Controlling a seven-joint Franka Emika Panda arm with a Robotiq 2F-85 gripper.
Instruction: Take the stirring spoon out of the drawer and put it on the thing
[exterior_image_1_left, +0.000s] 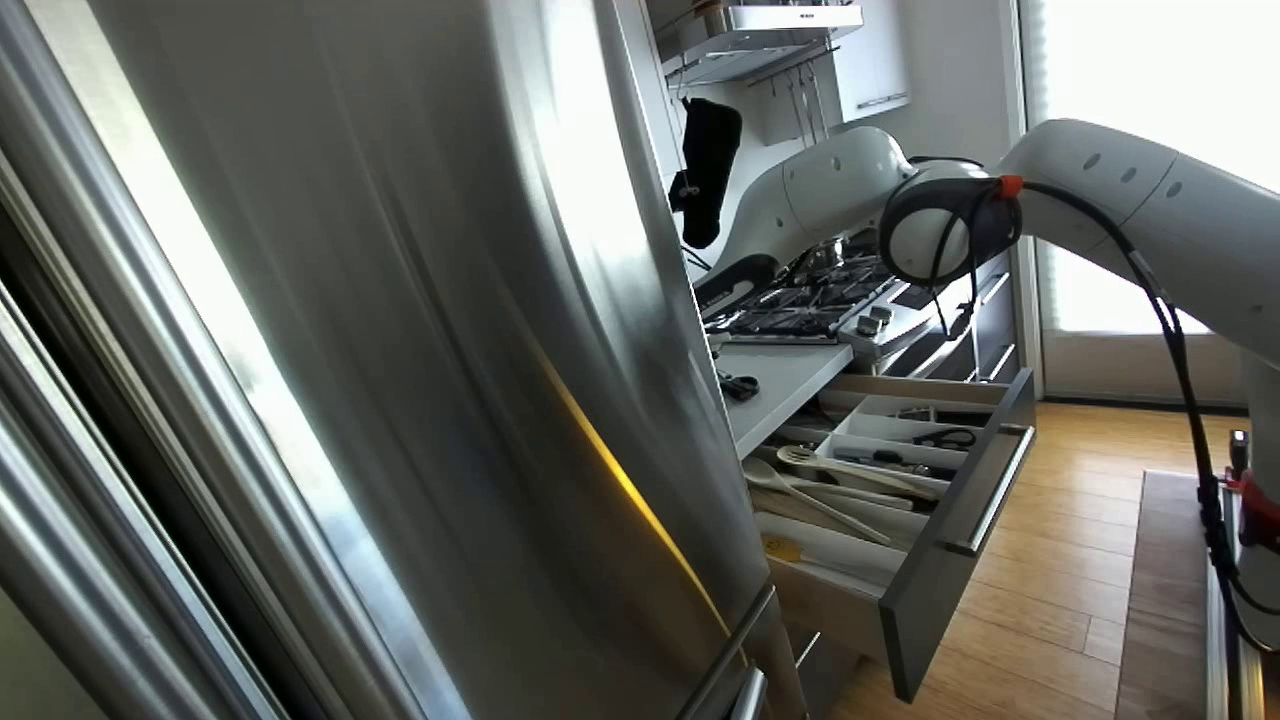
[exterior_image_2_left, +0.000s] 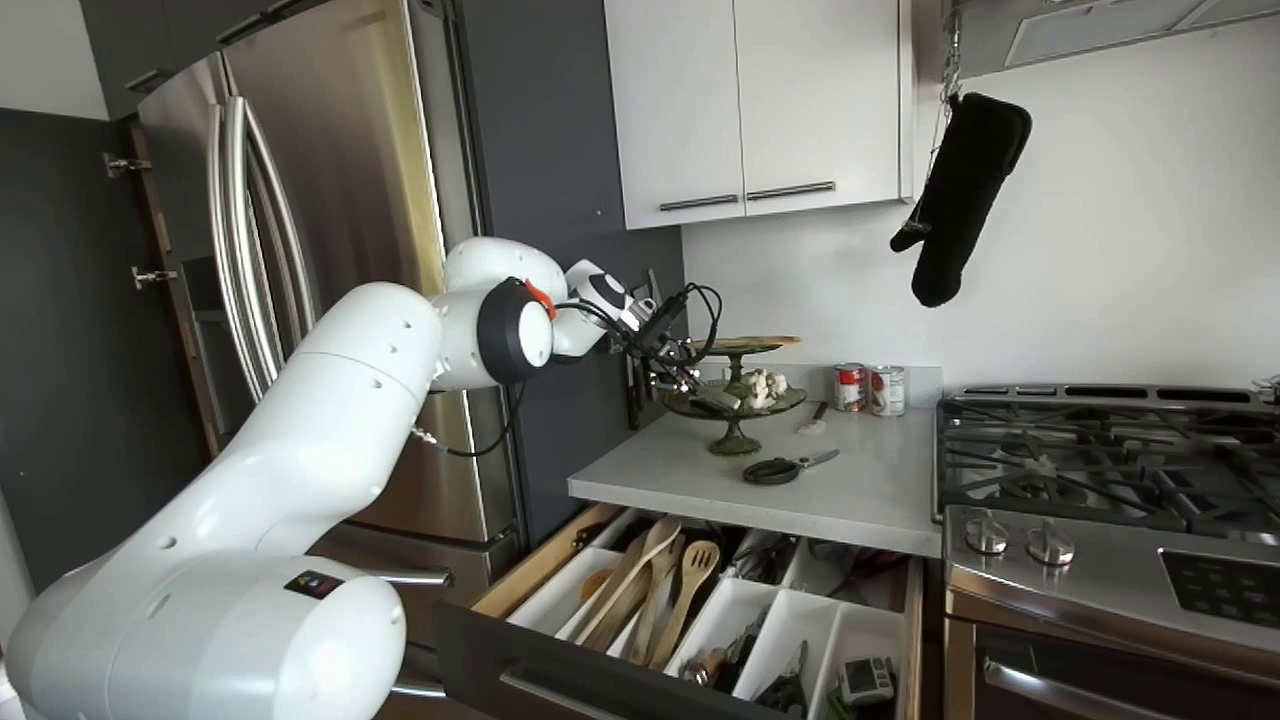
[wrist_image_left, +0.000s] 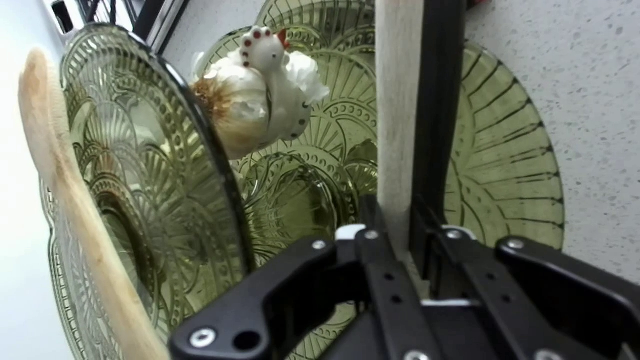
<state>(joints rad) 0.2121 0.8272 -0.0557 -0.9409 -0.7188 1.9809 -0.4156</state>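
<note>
The drawer stands open in both exterior views, with several wooden utensils in it, among them a slotted spoon and a wooden spoon. A two-tier green glass stand is on the counter. Another wooden spoon lies on its upper plate. My gripper is beside the lower plate. In the wrist view the gripper is shut on a long pale strip with a dark band along one side. I cannot tell what utensil this is. Its far end is out of frame.
A ceramic hen and garlic sit on the lower plate. Scissors and two cans are on the counter. The fridge and dark side panel stand close to the arm; the stove is opposite.
</note>
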